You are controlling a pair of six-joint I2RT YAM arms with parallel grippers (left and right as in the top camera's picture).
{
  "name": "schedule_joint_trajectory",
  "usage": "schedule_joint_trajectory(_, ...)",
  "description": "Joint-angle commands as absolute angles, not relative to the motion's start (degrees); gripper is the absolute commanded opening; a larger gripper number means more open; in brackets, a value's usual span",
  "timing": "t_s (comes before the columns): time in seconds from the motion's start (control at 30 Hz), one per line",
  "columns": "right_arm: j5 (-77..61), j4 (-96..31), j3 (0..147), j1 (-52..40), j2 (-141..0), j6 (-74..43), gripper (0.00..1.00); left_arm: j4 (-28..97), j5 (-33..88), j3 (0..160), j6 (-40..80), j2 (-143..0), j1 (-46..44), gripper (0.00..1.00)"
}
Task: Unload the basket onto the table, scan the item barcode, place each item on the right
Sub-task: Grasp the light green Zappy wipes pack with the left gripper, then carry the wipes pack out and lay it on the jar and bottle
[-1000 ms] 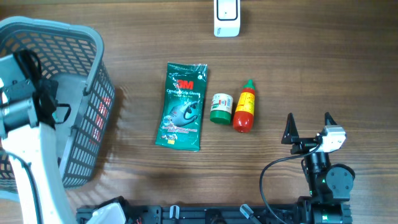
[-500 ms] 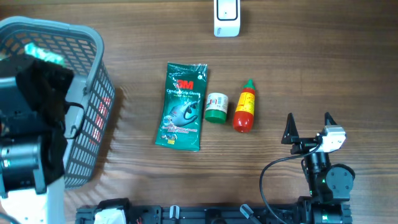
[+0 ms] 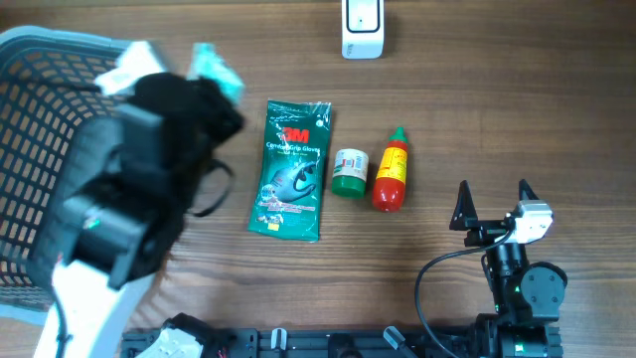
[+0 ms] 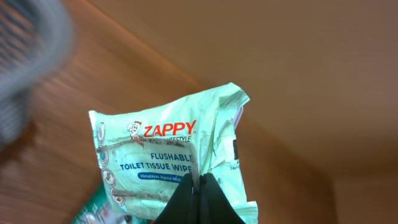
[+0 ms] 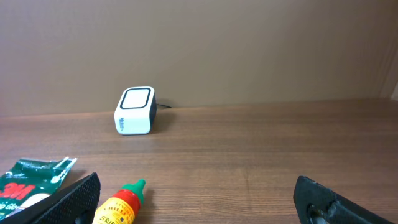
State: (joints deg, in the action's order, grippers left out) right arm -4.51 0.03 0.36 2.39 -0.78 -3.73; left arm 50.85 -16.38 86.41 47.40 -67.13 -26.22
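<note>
Left gripper [image 4: 200,186] is clamped tight on the pale green plastic pack of Zappy flushable wipes [image 4: 163,146], held aloft beside the grey mesh basket [image 3: 30,149]. Right gripper [image 3: 494,191] sits low, jaws spread wide. The white box scanner [image 3: 362,28] is at the table's far edge.

brown wooden table [image 3: 517,119] against a plain tan wall [image 5: 261,43].

wipes pack [image 4: 155,152]: pale green, red lettering | gloves pack [image 3: 290,169]: dark green | scanner [image 3: 362,25]: white
</note>
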Motion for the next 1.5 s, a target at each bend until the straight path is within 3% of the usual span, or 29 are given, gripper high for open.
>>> schedule_joint_trajectory(0.0,-5.21,0.27,0.3,2.44,-0.43,-3.03,1.0,50.13,-16.49,87.35,47.59,-72.82,-33.34,0.04)
schedule_joint_trajectory(0.3,-5.23,0.27,0.3,2.44,-0.43,-3.03,1.0,47.72,-17.69,87.35,55.11,-85.45,-39.27,0.04)
schedule_joint_trajectory(0.53,-5.23,0.3,0.3,2.44,-0.43,-3.01,1.0,40.69,-6.92,87.35,55.57,-93.89,-39.38,0.04)
schedule_joint_trajectory(1.03,-5.23,0.27,0.3,2.44,-0.43,-3.01,1.0,34.26,-0.62,87.33,37.95,-107.04,-45.17,0.04)
schedule_joint_trajectory(1.4,-5.21,0.3,0.3,2.44,-0.43,-3.01,1.0,40.45,-4.95,87.22,37.69,-110.63,-46.61,0.04)
schedule_joint_trajectory(1.47,-5.21,0.27,0.3,2.44,-0.43,-3.03,1.0,40.97,-4.97,87.24,37.69,-110.56,-46.61,0.1)
